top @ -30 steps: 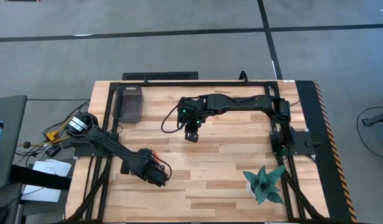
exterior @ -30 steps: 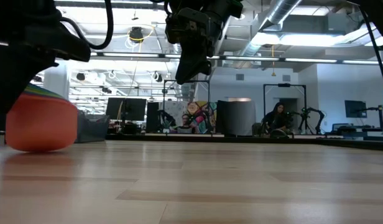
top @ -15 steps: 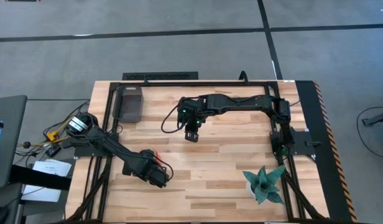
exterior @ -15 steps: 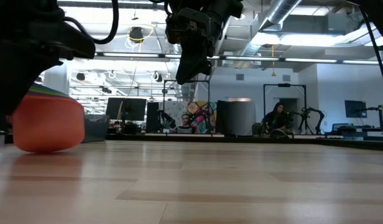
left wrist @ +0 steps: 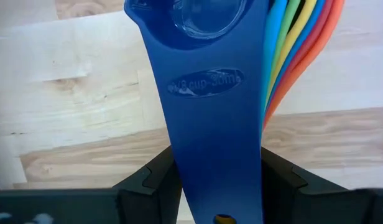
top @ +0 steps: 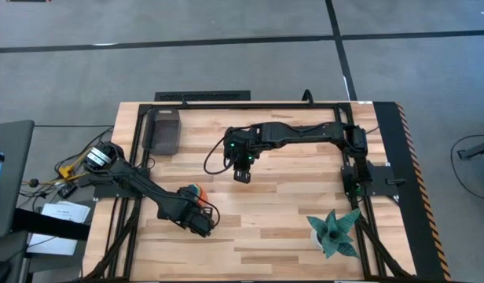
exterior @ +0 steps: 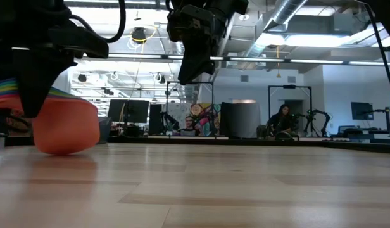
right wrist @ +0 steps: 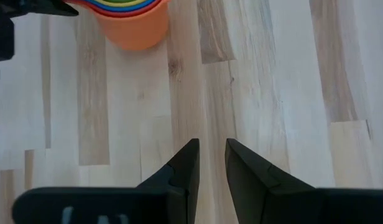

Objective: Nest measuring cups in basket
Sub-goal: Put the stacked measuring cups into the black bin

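Note:
The measuring cups sit nested in one stack [top: 192, 192], the orange-red one [exterior: 65, 126] outermost and the dark blue one [left wrist: 207, 15] innermost. Their handles fan out in rainbow order [left wrist: 297, 56]. My left gripper [left wrist: 217, 186] points down over the near left part of the table, shut on the handles. The dark grey basket [top: 165, 130] stands at the far left, well away from the stack. My right gripper [right wrist: 211, 155] hangs above the table's middle, its fingers slightly apart with nothing between them; the stack [right wrist: 132, 18] lies to its left. My left gripper pinches the dark blue handle [left wrist: 216, 143] between its two fingers, one on each long edge, near the handle's free end. The fingers come from above, across the handle. The stack is tilted, handles raised; its orange-red bottom [exterior: 62, 149] is at the table top, touching or not I cannot tell.
A teal spiky plant [top: 334, 233] stands at the near right. A black metal frame [top: 250, 104] runs along the table's far edge and down both sides. Bare wood lies between the stack and the basket.
My left gripper has tipped in place without opening. The nested cups in its hold have swung out from under it, a little toward the table's right, and now sit more tilted with the handles raised. My right gripper has kept still.

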